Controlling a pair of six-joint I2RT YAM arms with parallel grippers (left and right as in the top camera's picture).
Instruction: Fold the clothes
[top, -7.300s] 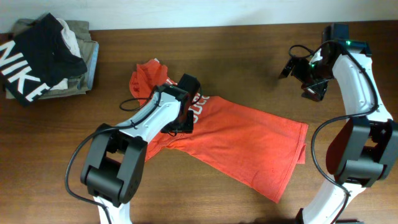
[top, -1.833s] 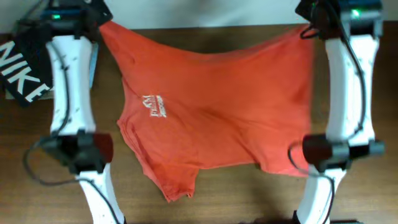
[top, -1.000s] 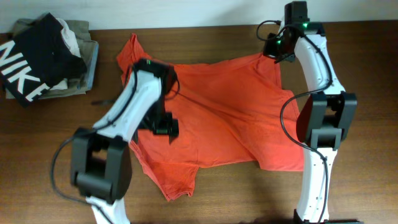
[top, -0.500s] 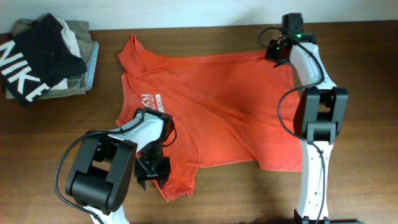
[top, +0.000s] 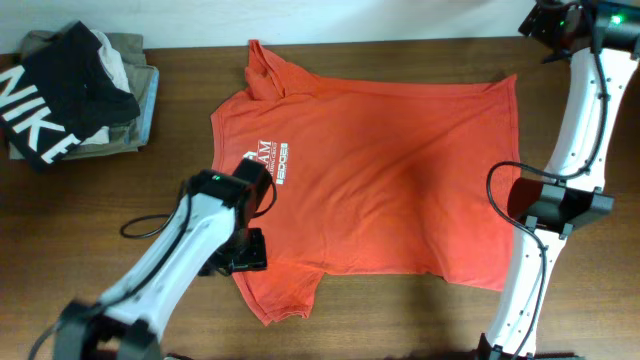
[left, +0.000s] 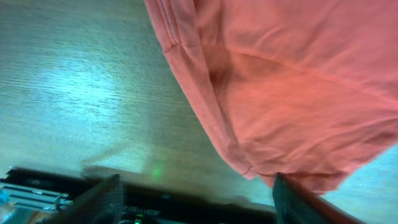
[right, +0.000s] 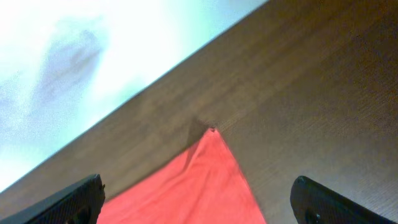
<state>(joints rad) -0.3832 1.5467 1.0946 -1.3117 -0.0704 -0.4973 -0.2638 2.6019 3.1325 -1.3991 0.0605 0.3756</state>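
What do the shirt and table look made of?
Shirt: soft knit fabric, probably cotton, matte. It lies limp with shallow creases, and the left wrist view shows a stitched hem.
Table: brown wood or wood-look laminate, can't tell which. It has fine straight grain and a mild sheen where light reflects.

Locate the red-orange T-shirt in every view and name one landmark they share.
Overhead: the T-shirt lies spread flat mid-table, small white logo up.
Left wrist: the T-shirt fills the upper right, its hemmed edge running diagonally.
Right wrist: only one pointed corner of the T-shirt shows, bottom centre.
Shared landmark: the brown wooden table.
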